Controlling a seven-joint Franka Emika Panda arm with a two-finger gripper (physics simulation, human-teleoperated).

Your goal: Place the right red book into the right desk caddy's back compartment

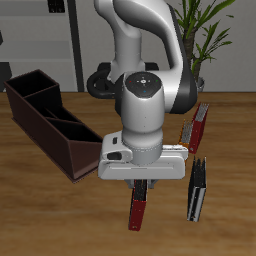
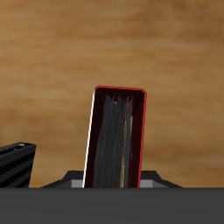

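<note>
The right red book (image 1: 139, 210) is a slim bright red book. It hangs tilted under my gripper (image 1: 141, 187), near the table's front edge. The gripper is shut on its upper end. In the wrist view the book (image 2: 117, 140) shows a red rim, a dark face and a pale strip along one long edge, and runs away from the gripper (image 2: 114, 181) over bare wood. The right desk caddy (image 1: 30, 112) is a long dark maroon open-top box with dividers. It stands apart from the gripper, farther back along the table's side.
A shorter, darker red book (image 1: 199, 126) stands tilted to the right of the arm. A black book (image 1: 197, 192) lies beside the held book and shows in the wrist view (image 2: 13, 163). A potted plant (image 1: 205, 25) stands at the back.
</note>
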